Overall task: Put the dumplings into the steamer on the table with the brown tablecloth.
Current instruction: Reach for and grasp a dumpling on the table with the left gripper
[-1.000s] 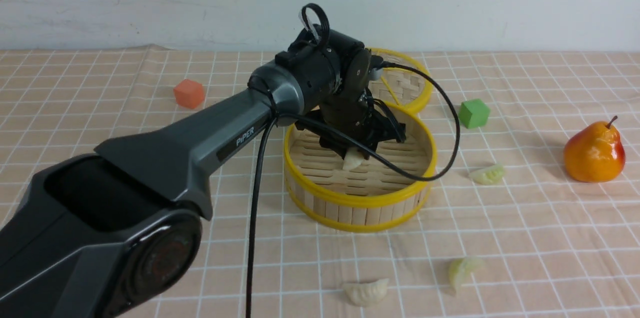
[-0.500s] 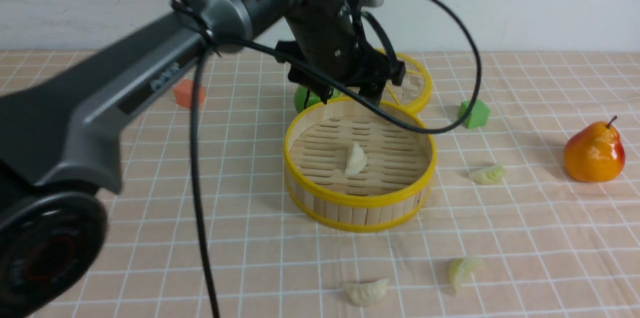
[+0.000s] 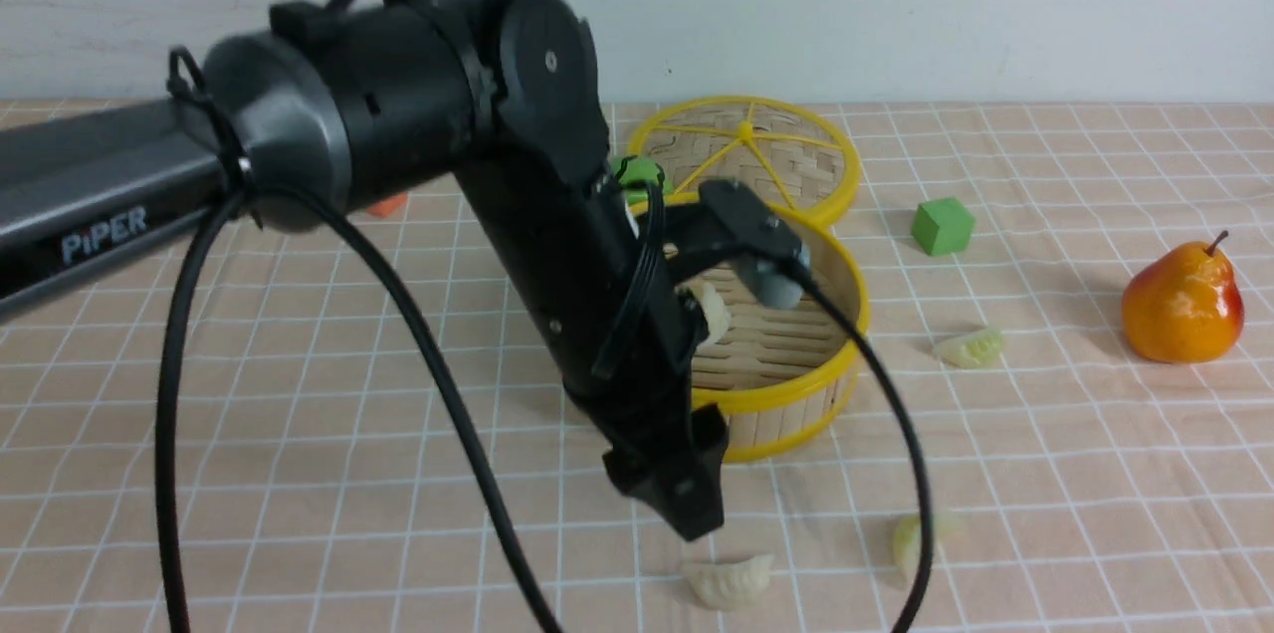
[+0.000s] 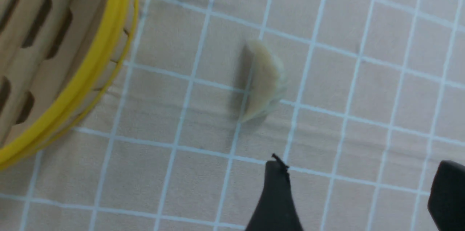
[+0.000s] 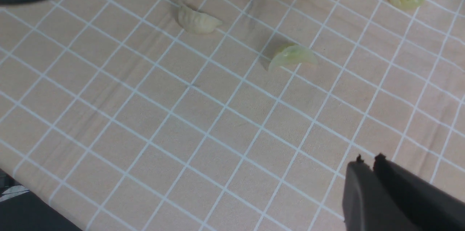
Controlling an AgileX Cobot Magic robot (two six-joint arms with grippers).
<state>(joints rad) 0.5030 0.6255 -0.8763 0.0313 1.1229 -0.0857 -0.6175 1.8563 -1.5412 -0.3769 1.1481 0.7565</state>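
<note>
Left gripper [image 3: 697, 519] is wide open and empty, tip down well above the cloth [image 3: 299, 434]. In the left wrist view the gripper [image 4: 359, 187] shows both fingers [image 4: 278, 194] spread with bare cloth between them.

One dumpling [image 3: 709, 313] already lies on the steamer [image 3: 796, 392] floor. Three are loose on the cloth:
- cream dumpling [image 3: 729, 581], near edge, just beyond the left gripper tip
- near green dumpling [image 3: 911, 538], partly behind the cable
- far green dumpling [image 3: 970, 347], right of the steamer

Key relation: the cream dumpling [image 4: 263, 80] is near the left fingers but not between them. It sits ahead of the tips and off to one finger's side, between that finger and the steamer rim [image 4: 109, 60]. So the gripper looks to need a short shift sideways and forward, and down, before it closes.

Axis: in the front view its long axis runs left-right, bulge toward the robot, horns pointing away. In the wrist view that axis is roughly square to the line between the fingers, so the jaws would close across the short width. Little or no wrist turn looks needed.

Right gripper [image 5: 368, 162] is closed, nothing in it, well apart from all three loose dumplings. Left arm is clearly nearer.
</note>
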